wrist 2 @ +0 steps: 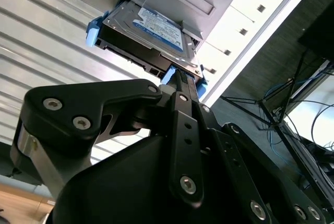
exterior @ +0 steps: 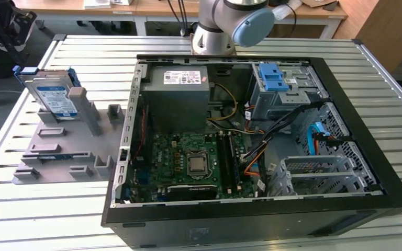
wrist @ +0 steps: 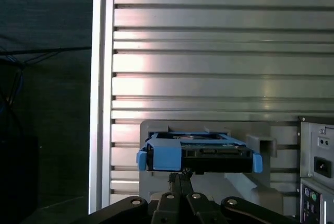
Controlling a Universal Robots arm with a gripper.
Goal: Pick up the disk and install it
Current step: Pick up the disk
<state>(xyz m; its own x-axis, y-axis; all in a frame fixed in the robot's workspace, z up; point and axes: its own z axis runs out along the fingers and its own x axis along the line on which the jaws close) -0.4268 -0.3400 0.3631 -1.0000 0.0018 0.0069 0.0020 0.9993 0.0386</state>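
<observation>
The disk (exterior: pixel 51 97), a silver hard drive with a white-and-blue label and blue side rails, stands on edge in a grey holder (exterior: pixel 61 151) at the exterior view's left. In both wrist views it rests in that holder, blue-railed edge showing (wrist: pixel 198 153), and in the second its label side showing too. My gripper (wrist 2: pixel 180 78) has its black fingers pressed together, shut on nothing. In both wrist views the fingertips line up with the disk's near edge (wrist: pixel 180 174). Whether they touch it I cannot tell.
An open computer case (exterior: pixel 368 157) lies on the slatted metal table (exterior: pixel 26 219) beside the holder. Inside are a grey power supply (exterior: pixel 176 97), a motherboard (exterior: pixel 194 162) and a drive bay with a blue latch (exterior: pixel 274 78). The arm's base (exterior: pixel 211 36) stands behind the case.
</observation>
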